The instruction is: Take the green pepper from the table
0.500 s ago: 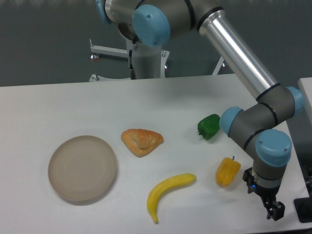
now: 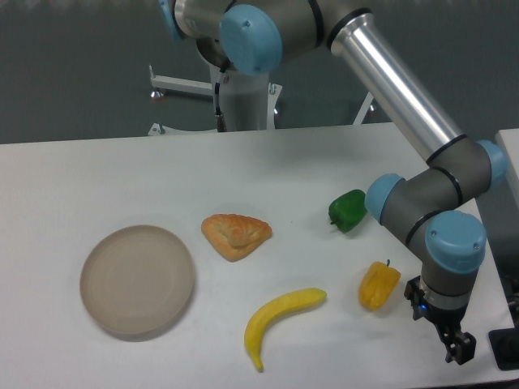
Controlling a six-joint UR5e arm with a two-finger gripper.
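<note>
The green pepper [image 2: 348, 211] is small, glossy and dark green. It lies on the white table [image 2: 97, 178] at the right, partly behind the arm's grey elbow joint. My gripper [image 2: 456, 349] hangs low at the table's front right corner, well in front of and to the right of the green pepper. Its dark fingers point down and are wide open with nothing between them.
A yellow-orange pepper [image 2: 378, 284] lies just left of the gripper's wrist. A banana [image 2: 280, 320] lies at the front middle, a croissant [image 2: 235, 234] in the centre, and a round beige plate [image 2: 137, 280] at the left. The table's right edge is near the gripper.
The arm's wrist and gripper have shifted very slightly. The objects have not moved.
</note>
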